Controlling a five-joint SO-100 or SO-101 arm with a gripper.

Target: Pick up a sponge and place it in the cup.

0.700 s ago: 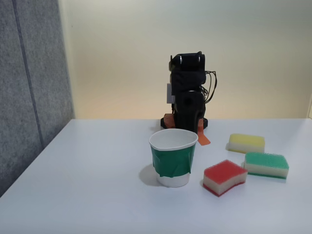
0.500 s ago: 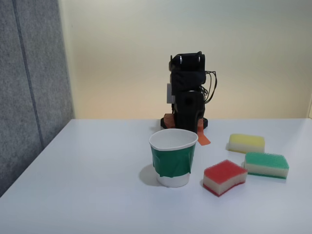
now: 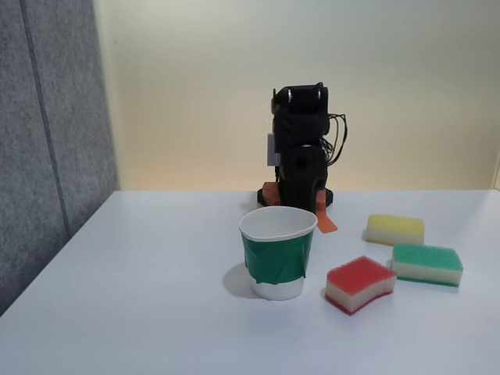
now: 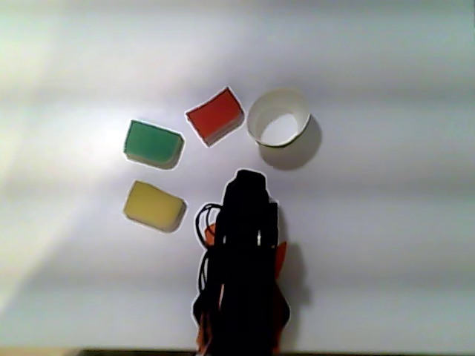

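Note:
The sponge (image 3: 359,283) with the red top lies flat on the white table, just right of the cup in the fixed view. In the other view from above, the sponge (image 4: 215,115) sits left of the cup (image 4: 295,119). The cup (image 3: 277,254) is white with a green band and stands upright, nothing visible inside. The black arm is folded up at the back of the table. Its gripper (image 3: 320,215) hangs low behind the cup, clear of both things. From above the gripper (image 4: 249,182) is a dark shape, and how its jaws stand is hidden.
A yellow-topped sponge (image 3: 395,229) and a green-topped sponge (image 3: 426,264) lie right of the red one; from above the yellow sponge (image 4: 154,205) and green sponge (image 4: 153,143) sit at the left. A grey panel (image 3: 47,141) borders the table's left side.

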